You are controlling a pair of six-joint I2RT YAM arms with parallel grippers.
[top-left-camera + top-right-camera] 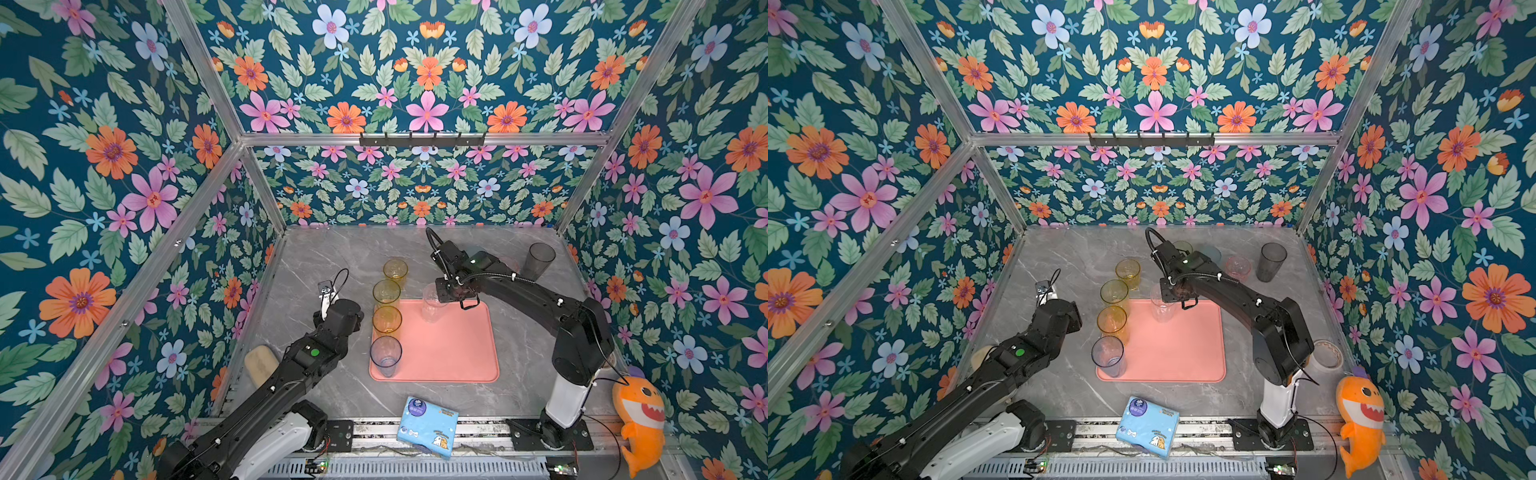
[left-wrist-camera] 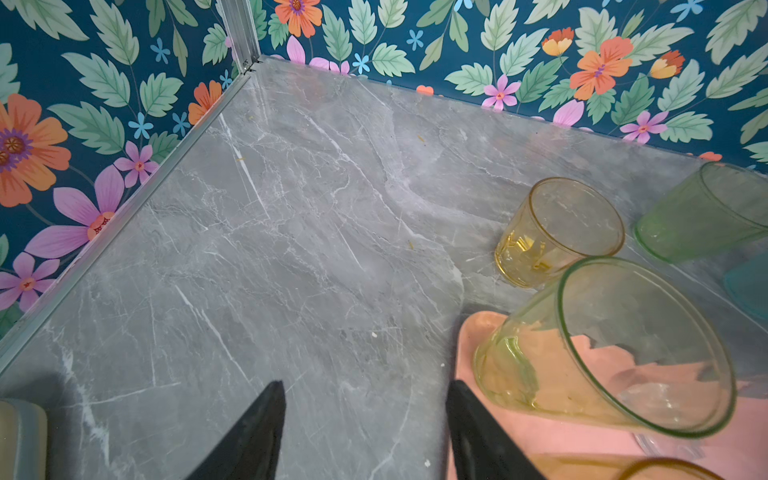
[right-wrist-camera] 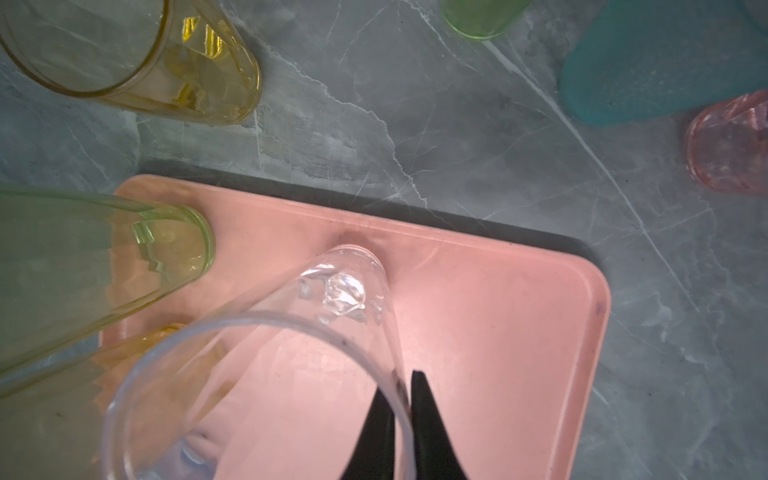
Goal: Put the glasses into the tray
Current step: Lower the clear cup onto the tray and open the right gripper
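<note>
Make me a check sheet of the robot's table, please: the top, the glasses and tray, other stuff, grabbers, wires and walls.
Surface: grey marble table, bare on the left.
Job's things: pink tray. On it: yellow-green glass, tall amber glass, blue-grey glass, clear glass. Off it: short yellow glass, smoky grey glass, pink glass, green glass, teal glass.
Clutter: blue tissue packet, orange shark toy, beige pad, tape roll.
Grippers: right gripper pinches the clear glass's rim. Left gripper open, empty, over bare table.
Cables: black hose along the right arm; thin wire at the left wrist.
Surroundings: flowered walls, metal frame, black hook rail.
</note>
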